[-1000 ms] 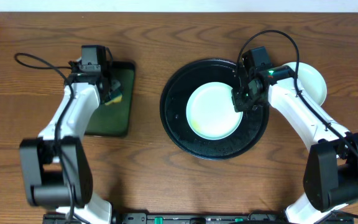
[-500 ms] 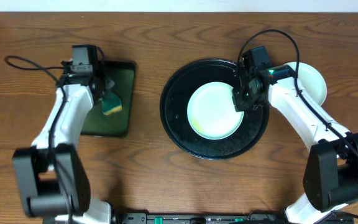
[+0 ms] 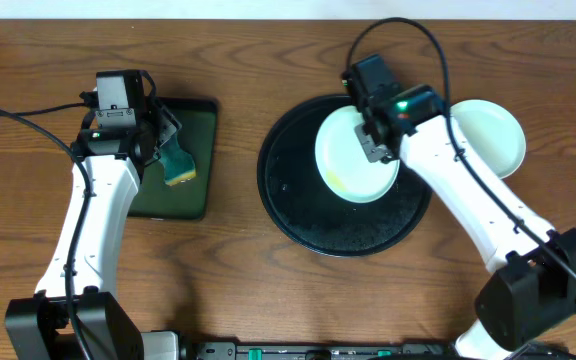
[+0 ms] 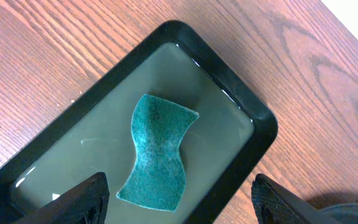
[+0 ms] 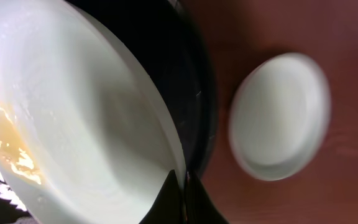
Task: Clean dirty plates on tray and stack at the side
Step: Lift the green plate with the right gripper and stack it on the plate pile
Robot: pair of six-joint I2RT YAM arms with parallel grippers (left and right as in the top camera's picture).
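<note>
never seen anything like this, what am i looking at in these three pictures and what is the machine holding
These are two robot arms at a wooden table, each ending in a two-finger gripper. One picture looks down from above. The other two come from cameras on the wrists. The left gripper is open above a green sponge, which lies in a rectangular black tray. The right gripper pinches the rim of a pale plate with a yellowish smear, holding it over a big round black tray. A second plate sits on the table to the right of that tray.
</note>
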